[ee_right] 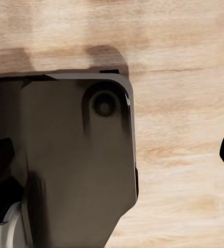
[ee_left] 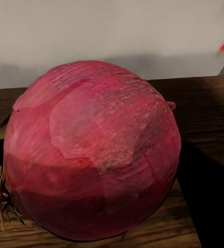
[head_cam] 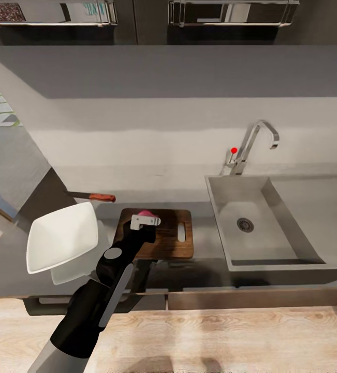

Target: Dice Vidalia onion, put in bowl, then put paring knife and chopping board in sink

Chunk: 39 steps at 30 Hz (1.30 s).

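One gripper (head_cam: 146, 217), left arm, over wooden board (head_cam: 171, 243), at onion (head_cam: 146, 212); finger spacing cannot be told. Onion resting on board's far edge, whole. Bowl (head_cam: 59, 238) just left of board; knife (head_cam: 97, 197) behind bowl; sink (head_cam: 272, 259) to right.

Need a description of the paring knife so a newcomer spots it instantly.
Start at the sink and follow the countertop left past the chopping board. The paring knife lies flat behind the white bowl, near the wall. Its red-orange handle and thin dark blade set it apart.
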Available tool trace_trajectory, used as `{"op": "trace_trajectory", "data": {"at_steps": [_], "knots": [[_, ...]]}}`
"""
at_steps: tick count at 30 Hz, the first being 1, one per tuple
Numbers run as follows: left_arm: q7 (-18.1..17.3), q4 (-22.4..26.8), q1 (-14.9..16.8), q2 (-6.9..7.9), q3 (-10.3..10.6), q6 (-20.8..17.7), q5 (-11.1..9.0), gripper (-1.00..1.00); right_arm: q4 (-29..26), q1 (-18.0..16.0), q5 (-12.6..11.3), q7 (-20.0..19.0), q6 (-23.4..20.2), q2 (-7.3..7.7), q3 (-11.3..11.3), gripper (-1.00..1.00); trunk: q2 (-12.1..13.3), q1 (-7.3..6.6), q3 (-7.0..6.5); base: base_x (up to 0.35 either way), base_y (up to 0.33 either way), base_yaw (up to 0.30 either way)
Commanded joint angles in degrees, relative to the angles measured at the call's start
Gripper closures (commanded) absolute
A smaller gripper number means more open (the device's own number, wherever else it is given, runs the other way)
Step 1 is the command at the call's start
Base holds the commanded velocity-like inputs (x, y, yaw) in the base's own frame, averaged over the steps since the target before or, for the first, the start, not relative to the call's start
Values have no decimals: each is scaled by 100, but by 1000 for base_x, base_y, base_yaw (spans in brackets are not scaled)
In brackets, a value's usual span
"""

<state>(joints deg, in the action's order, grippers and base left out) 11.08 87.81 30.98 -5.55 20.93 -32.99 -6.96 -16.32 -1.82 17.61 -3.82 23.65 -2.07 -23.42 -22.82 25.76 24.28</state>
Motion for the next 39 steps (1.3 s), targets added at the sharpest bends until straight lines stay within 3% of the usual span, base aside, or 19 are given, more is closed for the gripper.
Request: {"op": "trace_trajectory", "data": {"at_steps": [1,39], "knots": [[52,5,5,1,8,-23,-60,100,-3,-2,24,-40,17,-4,-49,-100,-10,3,16,0,0,0],[52,-1,5,1,8,-23,-60,100,-3,-2,24,-39,17,-4,-49,-100,-10,3,270,0,0,0]]}}
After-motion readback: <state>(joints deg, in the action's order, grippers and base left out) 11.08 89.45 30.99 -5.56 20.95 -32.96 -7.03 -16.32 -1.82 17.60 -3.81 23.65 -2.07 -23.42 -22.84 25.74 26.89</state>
